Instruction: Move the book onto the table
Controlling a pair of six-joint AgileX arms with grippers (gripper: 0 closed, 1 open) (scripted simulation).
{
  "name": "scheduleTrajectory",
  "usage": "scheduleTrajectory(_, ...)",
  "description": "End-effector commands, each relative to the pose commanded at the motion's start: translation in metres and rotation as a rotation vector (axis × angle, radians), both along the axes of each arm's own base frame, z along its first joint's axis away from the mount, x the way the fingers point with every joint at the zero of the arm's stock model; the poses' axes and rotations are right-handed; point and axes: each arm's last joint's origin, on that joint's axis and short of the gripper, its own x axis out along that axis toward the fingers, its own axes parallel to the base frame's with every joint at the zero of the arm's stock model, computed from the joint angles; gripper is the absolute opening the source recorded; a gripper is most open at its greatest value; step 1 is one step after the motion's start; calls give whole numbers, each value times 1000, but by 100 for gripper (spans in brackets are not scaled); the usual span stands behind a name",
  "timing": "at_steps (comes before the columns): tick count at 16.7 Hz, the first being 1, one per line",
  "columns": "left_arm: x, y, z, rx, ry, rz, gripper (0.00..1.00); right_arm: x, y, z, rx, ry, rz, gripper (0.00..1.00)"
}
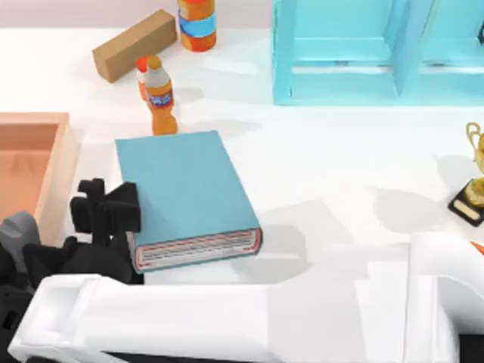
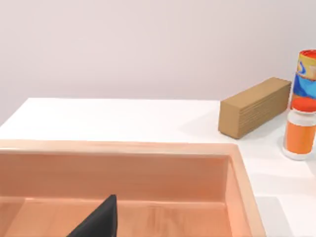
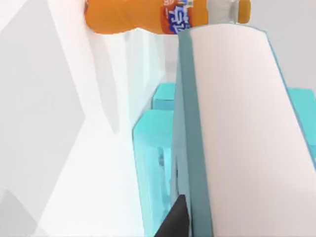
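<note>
The book (image 1: 185,193) is seen flat well above the tabletop (image 1: 318,166) front-left, gripped at its edge by the right end effector (image 1: 113,215); lowering and release remain.

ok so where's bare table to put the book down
Widest bare patch of table: between the book, the blue shelf and the trophy. A smaller patch lies between the tray and the cardboard box. It is crowded around the bottles.
</note>
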Motion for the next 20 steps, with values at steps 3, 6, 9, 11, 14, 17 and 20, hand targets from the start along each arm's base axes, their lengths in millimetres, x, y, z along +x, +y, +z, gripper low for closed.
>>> scheduleTrajectory(3, 0, 0, 0, 0, 0, 0, 100, 0, 0, -16, -1, 1, 0, 0)
scheduleTrajectory(6, 0, 0, 0, 0, 0, 0, 100, 0, 0, -29, 1, 0, 0, 0)
scheduleTrajectory(9, 0, 0, 0, 0, 0, 0, 100, 0, 0, -29, 1, 0, 0, 0)
scheduleTrajectory(11, 0, 0, 0, 0, 0, 0, 100, 0, 0, -29, 1, 0, 0, 15)
scheduleTrajectory(14, 0, 0, 0, 0, 0, 0, 100, 0, 0, -29, 1, 0, 0, 38)
scheduleTrajectory(17, 0, 0, 0, 0, 0, 0, 100, 0, 0, -29, 1, 0, 0, 60)
scheduleTrajectory(20, 0, 0, 0, 0, 0, 0, 100, 0, 0, -29, 1, 0, 0, 83)
